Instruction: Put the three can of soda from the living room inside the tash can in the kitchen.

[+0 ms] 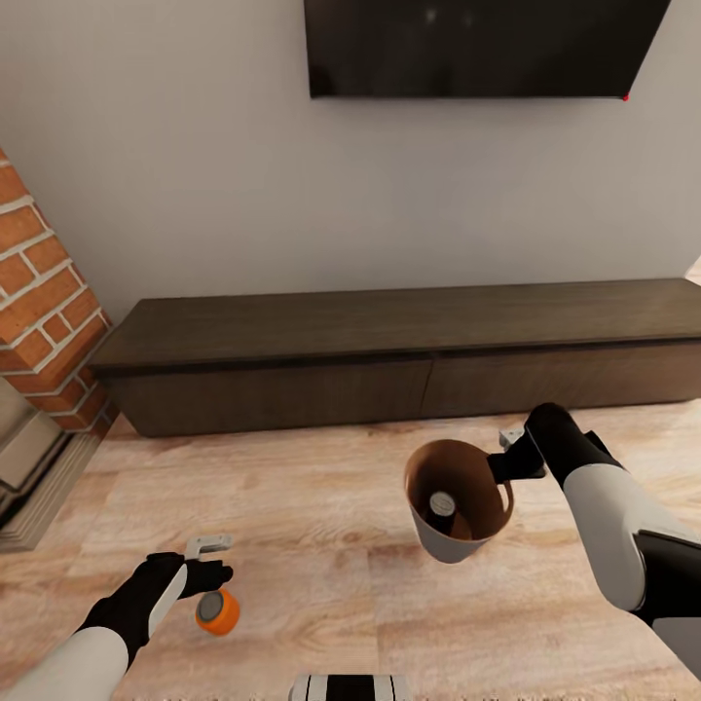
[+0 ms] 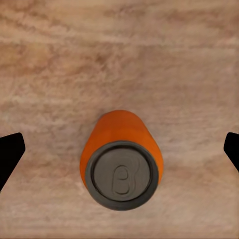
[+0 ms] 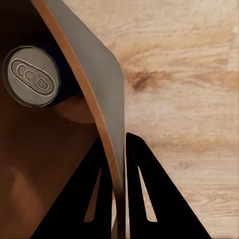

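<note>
An orange can of soda [image 1: 216, 611] stands upright on the wood floor at the lower left. My left gripper [image 1: 207, 582] hovers just over it, open. In the left wrist view the can [image 2: 121, 164] sits centred between the widely spread fingertips [image 2: 10, 152], untouched. My right gripper [image 1: 507, 461] is shut on the rim of the tash can [image 1: 443, 547], holding it tilted above the floor. Its brown inside faces me, and another can of soda [image 1: 442, 505] lies in it. The right wrist view shows the rim [image 3: 94, 99] pinched in the right gripper [image 3: 119, 199], and that can's silver top [image 3: 32, 74] with a dark blue side.
A long low dark-brown cabinet [image 1: 389, 360] runs along the far wall under a black TV [image 1: 477, 44]. A red-brick fireplace [image 1: 39, 292] juts out at the left. Light wood floor [image 1: 321, 526] lies between the two arms.
</note>
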You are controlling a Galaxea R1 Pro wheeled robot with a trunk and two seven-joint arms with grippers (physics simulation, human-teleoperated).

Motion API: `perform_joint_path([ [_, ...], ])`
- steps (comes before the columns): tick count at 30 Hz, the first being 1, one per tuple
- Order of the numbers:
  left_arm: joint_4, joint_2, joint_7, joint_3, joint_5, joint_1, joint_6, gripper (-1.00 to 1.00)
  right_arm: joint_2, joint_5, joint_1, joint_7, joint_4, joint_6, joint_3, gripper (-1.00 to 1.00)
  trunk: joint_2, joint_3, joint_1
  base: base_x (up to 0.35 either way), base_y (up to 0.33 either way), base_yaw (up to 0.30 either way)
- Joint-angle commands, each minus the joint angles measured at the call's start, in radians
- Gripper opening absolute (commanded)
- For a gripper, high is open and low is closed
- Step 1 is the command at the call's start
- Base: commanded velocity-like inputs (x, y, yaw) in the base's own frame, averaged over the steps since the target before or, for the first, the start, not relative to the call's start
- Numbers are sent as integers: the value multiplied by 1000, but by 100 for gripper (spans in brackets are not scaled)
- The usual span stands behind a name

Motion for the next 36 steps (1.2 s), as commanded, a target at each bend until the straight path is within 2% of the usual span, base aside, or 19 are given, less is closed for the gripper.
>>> perform_joint_path([
  [1, 0, 0, 0, 0, 0, 0, 0, 100, 0, -19, -7, 4, 15, 5, -3, -100, 0, -4, 0, 0, 0, 0],
  [3, 1, 0, 0, 0, -1, 0, 0, 100, 0, -19, -30, 4, 72, 5, -3, -100, -1, -13, 1, 0, 0, 0],
  [9, 1, 0, 0, 0, -1, 0, 0, 100, 1, -19, -51, 5, 118, 5, -3, -100, -2, -39, 4, 0, 0, 0],
  [22, 1, -1, 0, 0, -1, 0, -1, 100, 9, -19, -66, 5, 125, 5, 0, -100, -2, -41, 4, 0, 0, 0],
  [28, 1, -2, 0, 0, -1, 0, -2, 100, 13, -19, -89, 5, 128, 5, 34, -100, -2, -41, 4, 0, 0, 0],
  [33, 1, -7, 0, 0, -2, 0, -2, 100, 15, -19, -100, 6, 134, 5, 41, -100, -2, -41, 4, 0, 0, 0],
  [36, 1, -10, 1, 0, -3, 0, -2, 100, 16, -20, -128, 5, 183, 5, 42, -100, -3, -52, 5, 0, 0, 0],
])
